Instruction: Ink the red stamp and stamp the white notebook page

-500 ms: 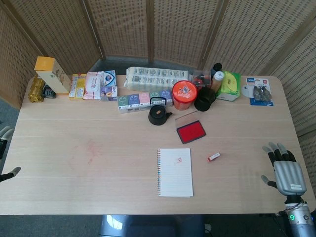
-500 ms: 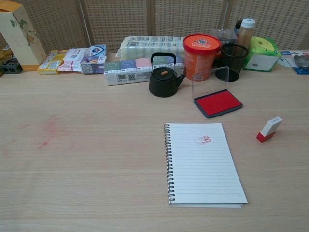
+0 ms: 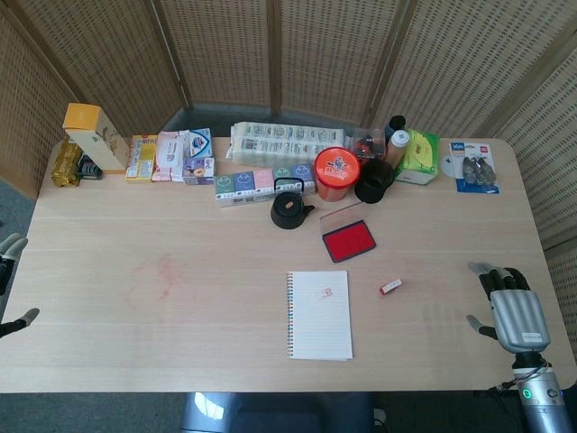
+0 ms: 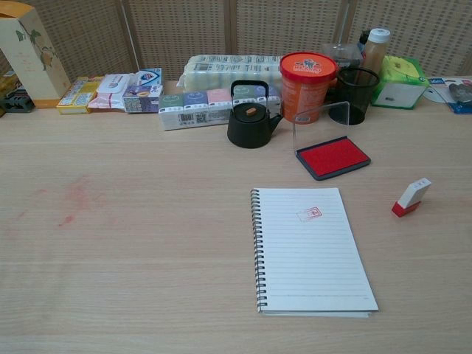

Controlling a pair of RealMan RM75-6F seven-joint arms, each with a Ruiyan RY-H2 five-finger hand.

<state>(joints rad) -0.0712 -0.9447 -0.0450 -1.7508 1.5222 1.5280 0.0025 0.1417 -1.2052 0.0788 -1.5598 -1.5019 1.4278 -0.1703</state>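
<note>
The white spiral notebook [image 3: 319, 315] [image 4: 308, 247] lies open in front of me, with a small red stamp mark near the top of its page. The small red and white stamp [image 3: 390, 287] [image 4: 411, 197] lies on its side on the table, right of the notebook. The open red ink pad [image 3: 348, 240] [image 4: 332, 156] sits behind the notebook, its clear lid standing up. My right hand [image 3: 512, 311] hovers open at the table's right front corner, well right of the stamp. My left hand [image 3: 9, 280] shows only as fingertips at the left edge, spread and empty.
Along the back stand a black teapot [image 3: 288, 210], an orange tub [image 3: 336, 173], a black mesh cup [image 3: 374, 180], boxes of tissues and snacks [image 3: 171, 156], a green pack [image 3: 416, 156] and a yellow carton [image 3: 93, 135]. A faint red smear [image 3: 165, 275] marks the table's left half.
My right hand has drifted a little left and further onto the table. The stamp, the notebook and the ink pad have not moved.
</note>
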